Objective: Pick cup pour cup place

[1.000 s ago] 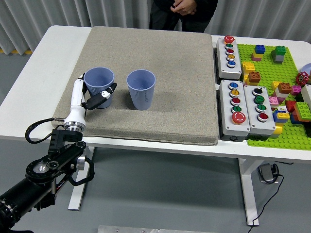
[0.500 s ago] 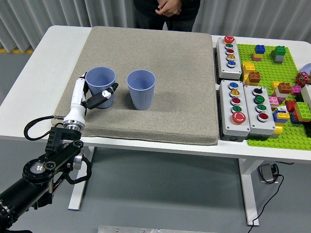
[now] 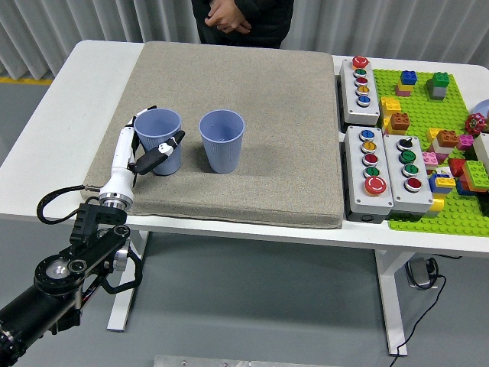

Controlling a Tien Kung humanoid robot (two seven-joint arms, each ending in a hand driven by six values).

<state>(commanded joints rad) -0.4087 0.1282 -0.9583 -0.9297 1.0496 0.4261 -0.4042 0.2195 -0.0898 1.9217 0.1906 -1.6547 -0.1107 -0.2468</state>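
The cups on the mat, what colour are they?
Both cups are pale blue, seen in the head view.

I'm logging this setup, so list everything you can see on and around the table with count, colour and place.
cups: two, blue, upright side by side on the mat's left half; right one at
mat: one, grey-beige, covering the table's middle
table: one, white
button boxes: three, grey with coloured buttons, right of the mat
baseplate: one, green, far right, with mixed coloured bricks on it
person: one, dark clothes, hands clasped, at the far side
left robot hand: one, white and black, fingers around the left cup
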